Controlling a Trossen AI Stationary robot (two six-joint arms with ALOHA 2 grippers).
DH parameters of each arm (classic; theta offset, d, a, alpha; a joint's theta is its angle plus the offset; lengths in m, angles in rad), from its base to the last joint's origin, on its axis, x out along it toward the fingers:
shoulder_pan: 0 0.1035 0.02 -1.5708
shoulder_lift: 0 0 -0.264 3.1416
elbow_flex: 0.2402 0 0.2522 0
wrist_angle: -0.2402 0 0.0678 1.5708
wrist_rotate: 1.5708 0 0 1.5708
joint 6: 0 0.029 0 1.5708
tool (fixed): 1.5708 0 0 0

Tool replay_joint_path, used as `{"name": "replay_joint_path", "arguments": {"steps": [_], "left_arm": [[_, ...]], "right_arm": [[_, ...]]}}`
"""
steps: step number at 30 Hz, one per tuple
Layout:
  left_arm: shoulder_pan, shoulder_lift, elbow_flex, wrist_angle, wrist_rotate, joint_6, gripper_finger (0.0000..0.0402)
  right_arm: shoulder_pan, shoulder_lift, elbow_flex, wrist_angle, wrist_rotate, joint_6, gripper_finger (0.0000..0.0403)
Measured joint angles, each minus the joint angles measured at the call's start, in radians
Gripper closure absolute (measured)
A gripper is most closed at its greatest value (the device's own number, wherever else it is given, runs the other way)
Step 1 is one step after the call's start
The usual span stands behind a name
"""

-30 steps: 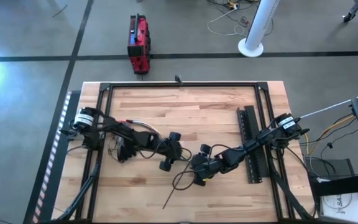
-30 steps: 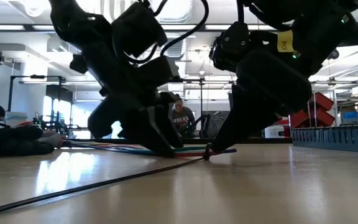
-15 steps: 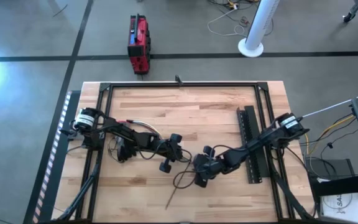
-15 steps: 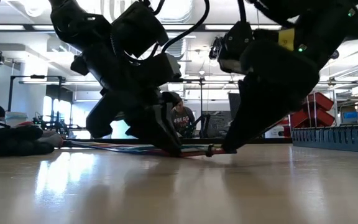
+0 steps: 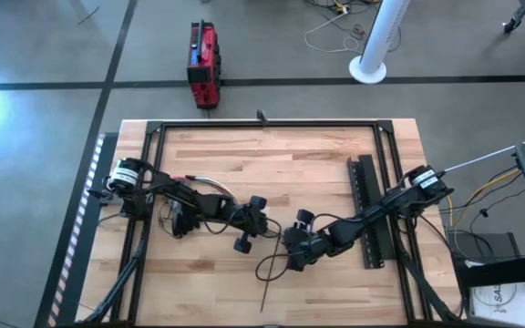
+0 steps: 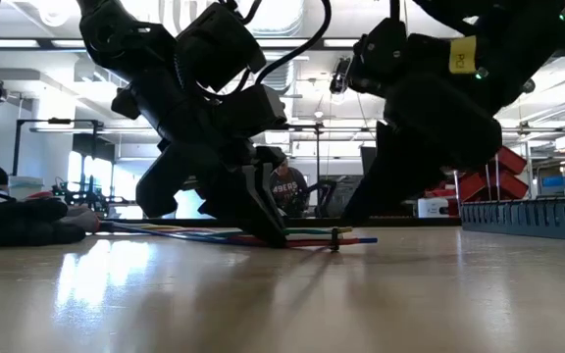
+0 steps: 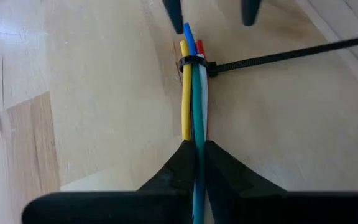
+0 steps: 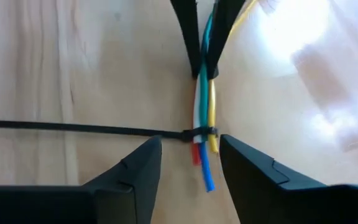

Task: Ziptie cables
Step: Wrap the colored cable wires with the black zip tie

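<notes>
Your left hand (image 7: 197, 155) is clamped on the cables (image 7: 193, 93), pinning them flat to the wooden tabletop (image 7: 92, 93). Just past its tips the ziptie (image 7: 194, 64) rings the bundle. Your right hand (image 8: 188, 158) sits spread apart, facing it. A person (image 6: 284, 188) is seated in the room behind.

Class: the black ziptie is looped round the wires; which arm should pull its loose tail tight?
The right. Its claw is open beside the thin black plastic ziptie, while the left claw is shut on the coloured wire bundle.
</notes>
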Motion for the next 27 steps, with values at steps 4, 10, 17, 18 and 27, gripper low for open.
{"name": "replay_joint_path", "arguments": {"steps": [4, 10, 17, 18, 27], "left_arm": [[0.000, 0.000, 0.000, 0.000, 0.000, 0.000, 0.0394], [0.000, 0.000, -0.001, 0.001, 0.002, 0.017, 0.0394], [0.000, 0.000, -0.001, 0.005, 0.003, 0.026, 0.0395], [0.000, 0.000, -0.001, 0.007, 0.003, 0.026, 0.0395], [-0.002, 0.000, -0.002, 0.017, 0.004, 0.027, 0.0395]], "right_arm": [[-0.010, 0.032, 0.000, -0.004, -0.008, -0.028, 0.0265], [-0.021, 0.055, 0.000, 0.005, -0.004, -0.043, 0.0274], [-0.037, 0.057, 0.016, 0.019, -0.004, -0.094, 0.0266], [-0.042, 0.064, 0.016, 0.019, -0.005, -0.093, 0.0266], [-0.056, 0.116, 0.032, 0.098, -0.039, -0.117, 0.0286]]}}
